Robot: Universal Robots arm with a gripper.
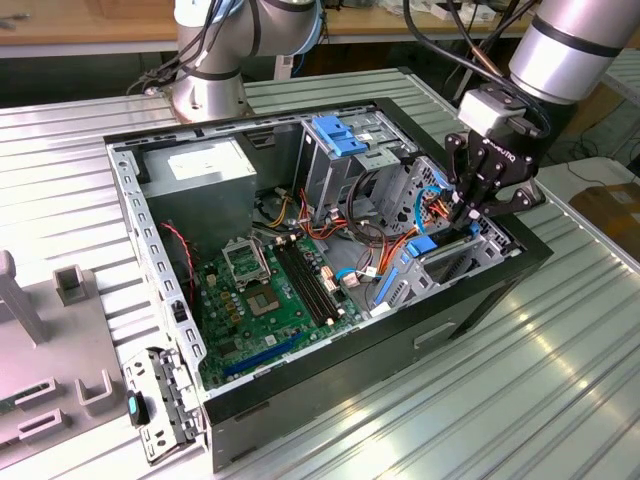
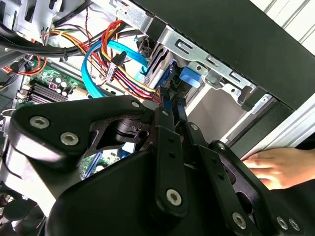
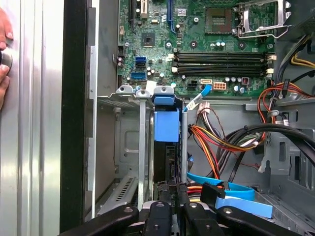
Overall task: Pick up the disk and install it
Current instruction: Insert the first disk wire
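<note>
The disk (image 3: 166, 125) stands on edge in the metal drive bay (image 3: 129, 142) at the front corner of the open computer case (image 1: 330, 385). Its bright blue carrier (image 1: 421, 245) shows between the bay's rails. My gripper (image 1: 463, 215) hangs over the bay on the exterior view's right, fingers pointing down. In both wrist views the fingertips (image 3: 162, 189) are pressed close together at the near end of the disk (image 2: 189, 76), with a strip of blue rail between them. The gripper (image 2: 172, 98) looks shut on the disk's blue carrier (image 3: 166, 98).
Orange, red and blue cables (image 3: 216, 147) crowd the space beside the bay. The motherboard (image 1: 270, 290) lies on the case floor, and a tall cage with a blue bracket (image 1: 340, 135) stands at the back. A person's hand (image 2: 275, 167) rests on the table outside the case wall.
</note>
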